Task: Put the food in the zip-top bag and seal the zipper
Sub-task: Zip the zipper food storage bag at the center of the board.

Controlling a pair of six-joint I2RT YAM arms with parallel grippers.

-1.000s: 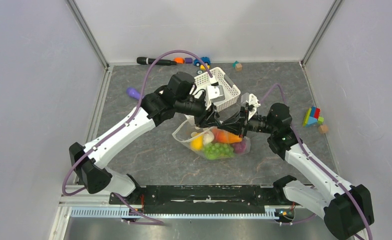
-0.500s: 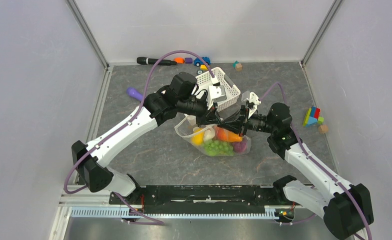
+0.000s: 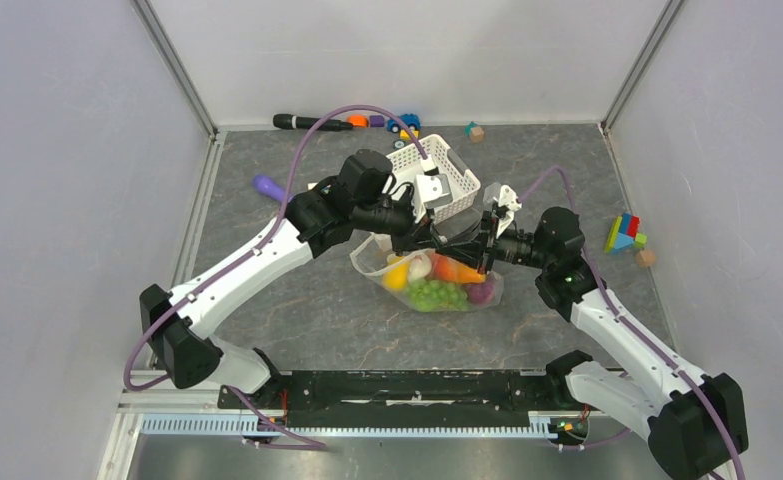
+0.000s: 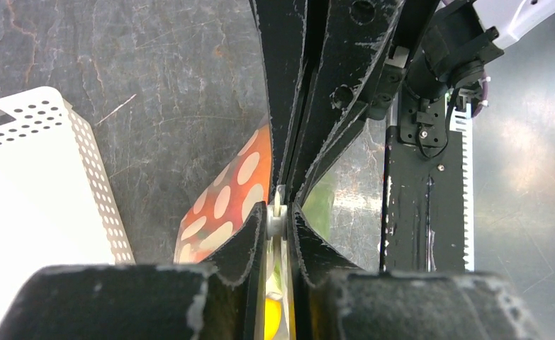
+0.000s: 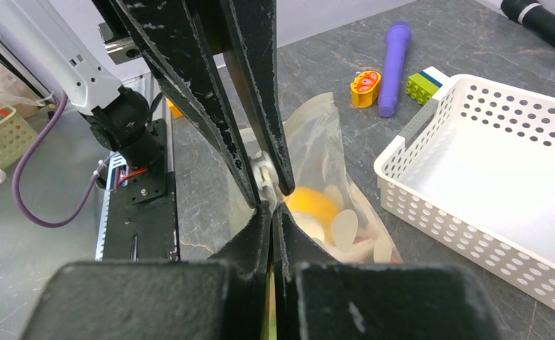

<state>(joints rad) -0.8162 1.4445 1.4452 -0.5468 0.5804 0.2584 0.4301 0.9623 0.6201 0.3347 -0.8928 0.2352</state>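
Top external view, change: the left gripper (image 3: pixel 451 243) stood wider a second ago and has now drawn in. Its arm has shifted a touch, and the zip-top bag (image 3: pixel 375 262) has crept slightly to the right with it.
Right side, change: the right gripper (image 3: pixel 477 250) sits about where it was, clenched as before.
Left gripper now: pinched on the zipper (image 5: pixel 263 172) at the bag's mouth. From its own wrist view a small pale bit of the strip shows squeezed between the two black fingers.
Right gripper now: clamped tight on the same mouth edge, tip to tip with the left one. Only a thin sliver of plastic shows between its fingers.
Bag, place: near the middle of the table (image 3: pixel 297 300), just in front of the white basket (image 3: pixel 459 196). Its upper edge is held up by both grippers and its belly rests on the table.
Bag, look: clear, floppy, white dots, bulging low. Its left part is slack and see-through.
Food (image 3: pixel 435 293): all bunched inside the bag. Green grapes lie nearest the arms' bases, with a yellow piece (image 3: pixel 397 277) to their left, an orange piece (image 3: pixel 449 270) behind them and a purple piece (image 3: pixel 480 292) at the right end.
Seal: whether the strip is pressed shut along its length, I cannot tell.
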